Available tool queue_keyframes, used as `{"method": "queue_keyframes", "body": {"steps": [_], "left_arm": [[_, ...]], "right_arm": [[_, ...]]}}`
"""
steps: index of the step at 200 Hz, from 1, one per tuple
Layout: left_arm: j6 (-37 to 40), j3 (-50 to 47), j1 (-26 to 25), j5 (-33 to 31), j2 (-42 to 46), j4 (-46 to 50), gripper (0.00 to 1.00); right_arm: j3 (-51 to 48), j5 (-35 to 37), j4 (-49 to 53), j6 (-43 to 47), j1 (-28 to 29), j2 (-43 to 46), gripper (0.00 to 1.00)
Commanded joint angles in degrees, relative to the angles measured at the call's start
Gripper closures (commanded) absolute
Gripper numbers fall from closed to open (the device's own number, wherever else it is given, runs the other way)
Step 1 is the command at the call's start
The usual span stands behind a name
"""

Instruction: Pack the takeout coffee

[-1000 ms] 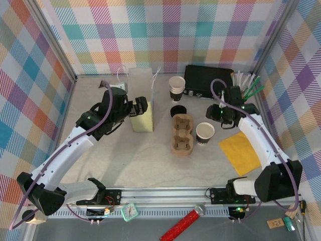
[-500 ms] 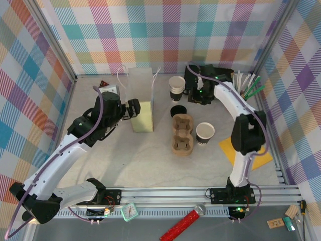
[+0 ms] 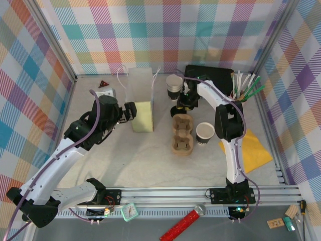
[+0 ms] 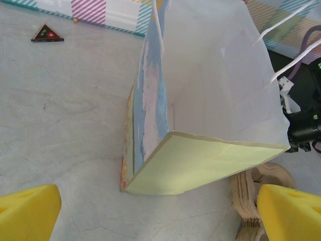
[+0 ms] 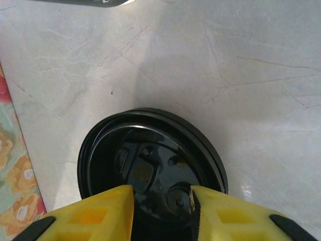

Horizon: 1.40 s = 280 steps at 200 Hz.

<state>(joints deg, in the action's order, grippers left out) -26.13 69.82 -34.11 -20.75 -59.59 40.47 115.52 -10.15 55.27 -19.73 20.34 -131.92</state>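
Note:
A loose black lid (image 5: pixel 150 160) lies flat on the table, just behind the cardboard cup carrier (image 3: pixel 182 134). My right gripper (image 5: pixel 161 213) hangs over the lid's near rim with its yellow fingers (image 5: pixel 95 216) a narrow gap apart and the dark lid showing between them; from above, the right gripper (image 3: pixel 184 102) sits right by the lid (image 3: pixel 175 111). A lidless dark cup (image 3: pixel 204 133) stands right of the carrier. A lidded takeout coffee is out of view. My left gripper (image 4: pixel 158 211) is wide open, facing the left side of the upright paper bag (image 4: pixel 215 90).
A stack of lidless cups (image 3: pixel 174 85) stands behind the lid, beside a black box (image 3: pixel 215 78). Stirrers and straws (image 3: pixel 247 85) sit at the back right. A yellow napkin (image 3: pixel 253 150) lies on the right. The bag (image 3: pixel 140 100) stands left of the carrier.
My right arm swung from beside the lidless cup, past the black box, to over the loose lid, jaws narrowing slightly. My left gripper drew back a little from the bag.

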Motion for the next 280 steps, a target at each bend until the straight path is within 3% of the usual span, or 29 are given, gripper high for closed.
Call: {"method": "queue_keyframes", "body": {"steps": [1, 66, 173, 244, 280], "left_arm": [[0.5, -0.6, -0.5, -1.6, 0.7, 0.7, 0.00], [0.6, -0.5, -0.5, -1.8, 0.5, 0.7, 0.00], [0.9, -1.0, -0.5, -1.3, 0.0, 0.2, 0.00], [1.4, -0.8, -0.5, -1.0, -0.2, 0.5, 0.00], [1.5, -0.7, -0.5, -1.4, -0.2, 0.5, 0.00]], "right_arm": [[3.4, -0.4, 2.7, -0.7, 0.7, -2.3, 0.62], [3.2, 1.7, 3.3, -1.1, 1.0, -3.9, 0.64], [0.5, 6.8, 2.5, -0.8, 1.1, 5.3, 0.59], [-1.9, 10.0, 0.8, -0.8, 0.2, 3.8, 0.59], [-3.1, 7.2, -0.8, -1.4, -1.4, 3.1, 0.60]]}}
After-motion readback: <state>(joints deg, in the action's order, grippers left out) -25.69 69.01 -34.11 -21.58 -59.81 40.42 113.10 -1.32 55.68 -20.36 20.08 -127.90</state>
